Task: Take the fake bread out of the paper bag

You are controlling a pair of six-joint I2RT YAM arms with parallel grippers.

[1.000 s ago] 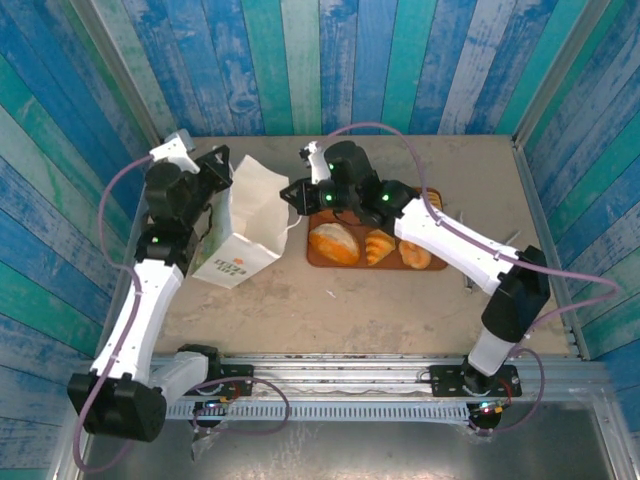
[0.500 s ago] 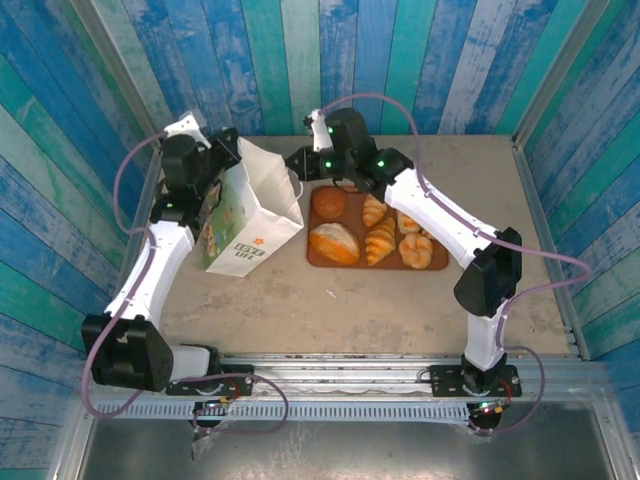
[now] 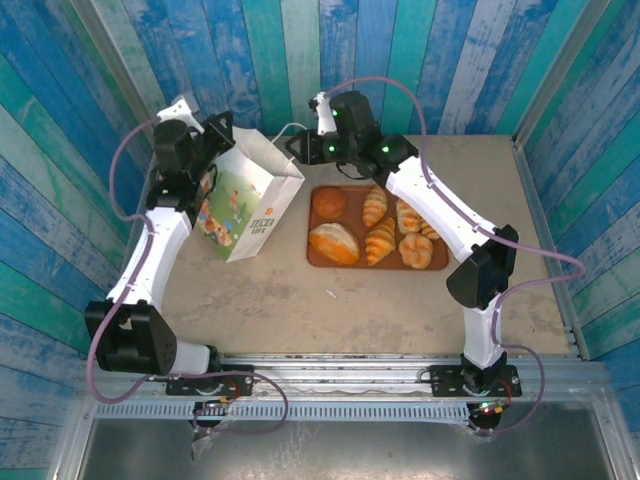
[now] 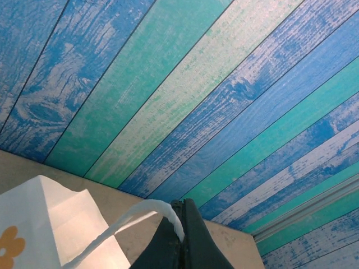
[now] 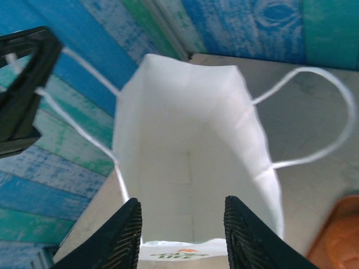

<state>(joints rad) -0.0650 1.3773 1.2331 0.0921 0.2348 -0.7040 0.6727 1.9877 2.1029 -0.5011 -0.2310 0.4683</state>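
- Bag (image 3: pixel 250 195) on far-left part of bench (image 3: pixel 330 300), tilted, mouth open toward far edge; printed wide side and lettered narrow side both seen from above.
- Left gripper (image 3: pixel 222 132) at bag's far-left top corner, jaws closed on a loop handle (image 4: pixel 129 216); strap pinched between fingertips in left wrist view.
- Right gripper (image 5: pixel 182 235) at far-right side of bag mouth, jaws apart, gripping nothing; bag's rim seen between the fingers (image 5: pixel 120 238), contact cannot tell.
- Second handle (image 5: pixel 331 112) loose, looping out from right side of mouth.
- White inner walls and bottom fold of bag seen in right wrist view.
- Bread (image 3: pixel 381 240) out of bag, all on tray (image 3: pixel 325 262) at bench centre, just right of bag, not touching it.
- Bun (image 3: pixel 329 203) at tray's far-left corner, loaf (image 3: pixel 334 243) at near-left corner.
- Two croissants (image 3: pixel 375 207) in tray middle, one behind the other.
- Rolls (image 3: pixel 417 250) along tray's right side, partly under right arm.
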